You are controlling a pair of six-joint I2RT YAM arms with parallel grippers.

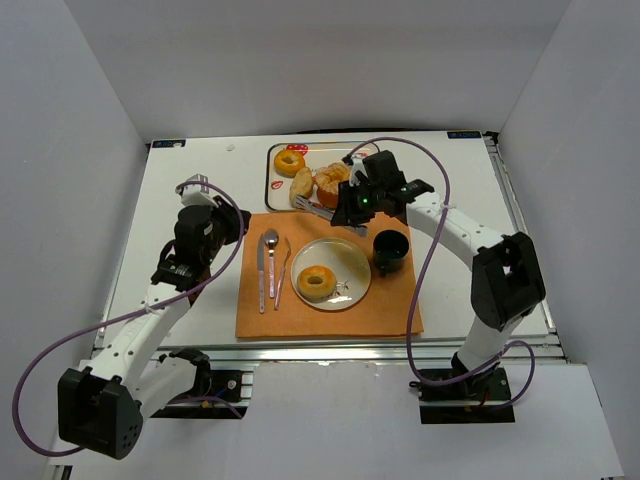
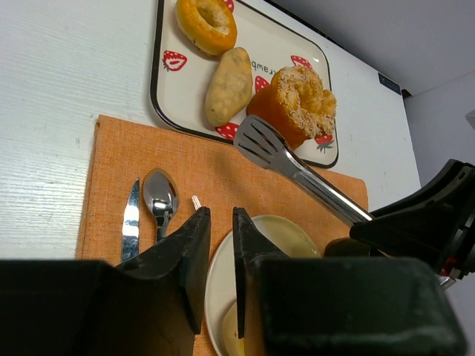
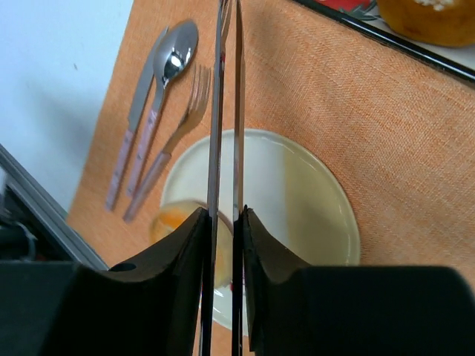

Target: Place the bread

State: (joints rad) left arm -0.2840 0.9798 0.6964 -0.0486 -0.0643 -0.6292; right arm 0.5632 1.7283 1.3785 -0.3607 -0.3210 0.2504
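Four breads: ring (image 2: 206, 22), roll (image 2: 228, 85) and crumbed bun (image 2: 297, 100) on the tray (image 2: 159, 67), plus one donut (image 1: 316, 282) on the plate (image 1: 352, 258). Right tool (image 3: 223, 219) is clenched on tongs (image 2: 297, 167). The left wrist and top views show their slotted tip at the tray's near edge, just beside the bun; contact unclear. Right wrist view shows the blades nearly together, nothing between. Left tool (image 2: 221, 222) is closed to a sliver, empty, over the mat (image 2: 111, 185). Top and left wrist views show the cup (image 1: 390, 248), right of the plate.
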